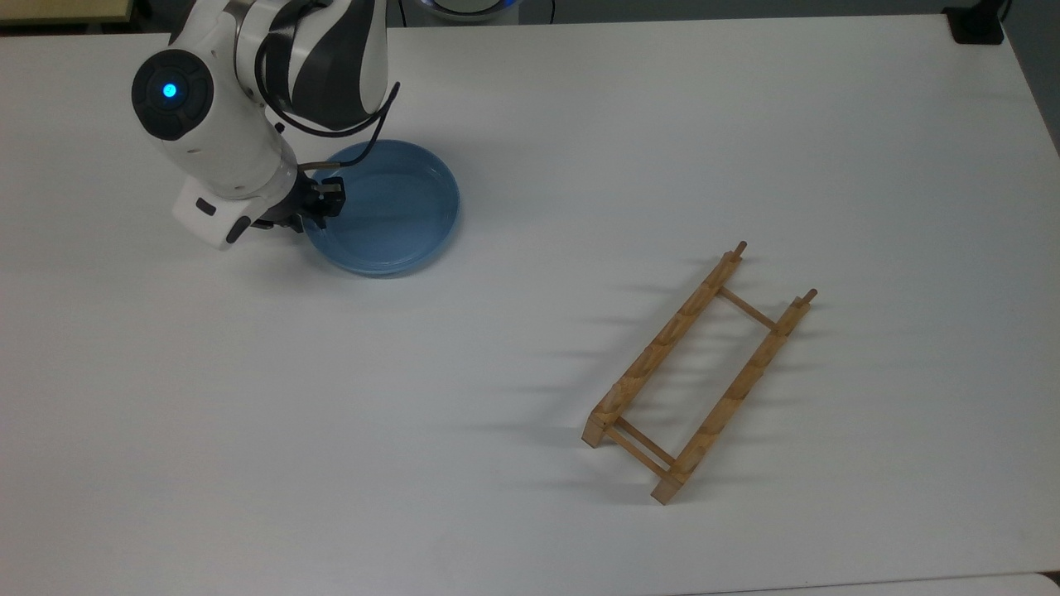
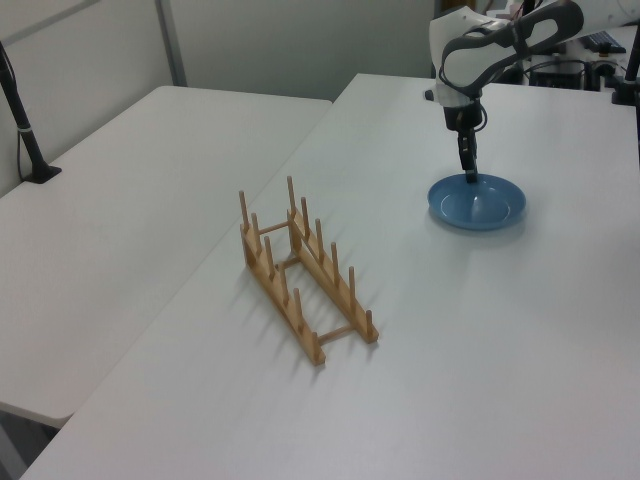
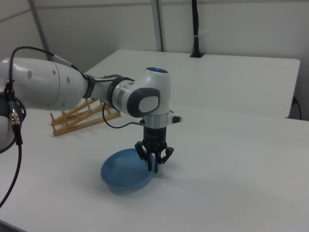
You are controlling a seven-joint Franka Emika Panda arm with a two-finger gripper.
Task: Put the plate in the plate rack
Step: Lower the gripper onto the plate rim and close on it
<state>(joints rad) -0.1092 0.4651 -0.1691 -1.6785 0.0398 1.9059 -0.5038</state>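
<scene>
White table (image 1: pixel 580 165) bears plate (image 1: pixel 397 211), wooden plate rack (image 1: pixel 700 372).

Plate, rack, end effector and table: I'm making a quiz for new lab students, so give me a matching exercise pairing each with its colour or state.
Things:
1. plate
2. plate rack
3. end effector
4. table

Descriptions:
A. white, bears everything
B. light-brown wood, holds nothing
C. light blue, lying flat
D. black fingers at the plate's rim

Pairs: 1-C, 2-B, 3-D, 4-A
</scene>
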